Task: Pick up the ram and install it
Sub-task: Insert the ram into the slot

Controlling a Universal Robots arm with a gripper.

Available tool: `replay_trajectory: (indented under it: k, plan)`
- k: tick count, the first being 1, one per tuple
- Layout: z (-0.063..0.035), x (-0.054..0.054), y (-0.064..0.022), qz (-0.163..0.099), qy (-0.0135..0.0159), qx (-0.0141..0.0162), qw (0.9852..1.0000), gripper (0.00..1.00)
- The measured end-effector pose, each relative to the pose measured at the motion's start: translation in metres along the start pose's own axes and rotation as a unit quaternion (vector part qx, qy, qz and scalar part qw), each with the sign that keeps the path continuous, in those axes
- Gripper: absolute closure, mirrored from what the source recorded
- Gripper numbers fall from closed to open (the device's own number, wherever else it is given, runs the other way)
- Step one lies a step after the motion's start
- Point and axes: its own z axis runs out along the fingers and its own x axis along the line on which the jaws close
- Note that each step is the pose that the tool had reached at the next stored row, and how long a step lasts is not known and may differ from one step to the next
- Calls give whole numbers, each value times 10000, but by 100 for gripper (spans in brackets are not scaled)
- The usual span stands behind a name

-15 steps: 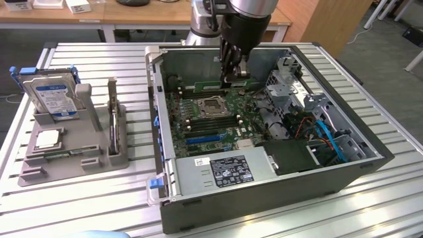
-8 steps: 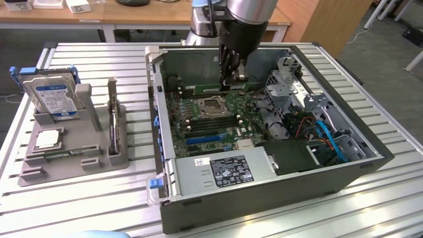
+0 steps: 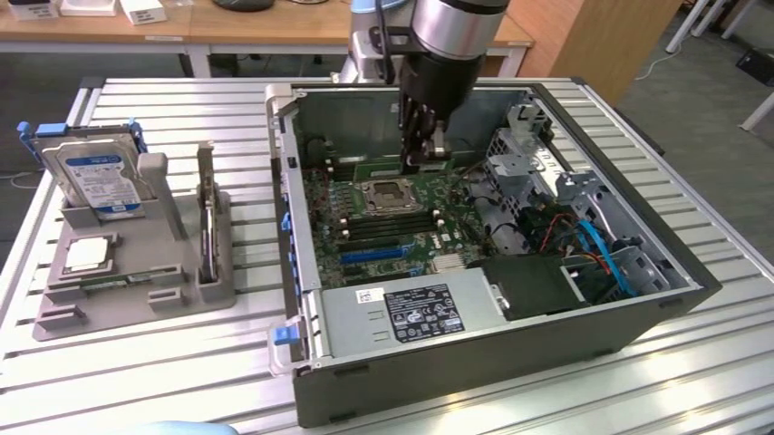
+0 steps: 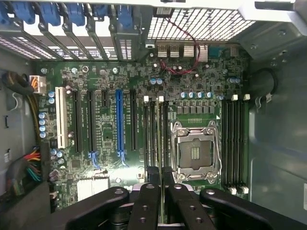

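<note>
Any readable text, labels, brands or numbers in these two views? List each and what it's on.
No text can be read.
Blue label on the hard drive: too small to read.
Black label on the power supply: too small to read.
White sticker beside that label: too small to read.
Motherboard printing: blurred, unreadable.

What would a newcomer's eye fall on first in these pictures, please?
The open computer case lying on the slatted table, with the arm's gripper inside it. It grips the ram, a thin stick seen edge-on, at the slots beside the empty processor socket. At the exterior view's left, a blue-labelled hard drive stands in a grey holder.
</note>
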Motion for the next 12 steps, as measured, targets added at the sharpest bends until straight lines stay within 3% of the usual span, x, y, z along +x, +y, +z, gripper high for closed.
replay_trajectory:
  k: [12]
  plan:
    - [217, 20, -7, -1, 0, 14, 10000, 87]
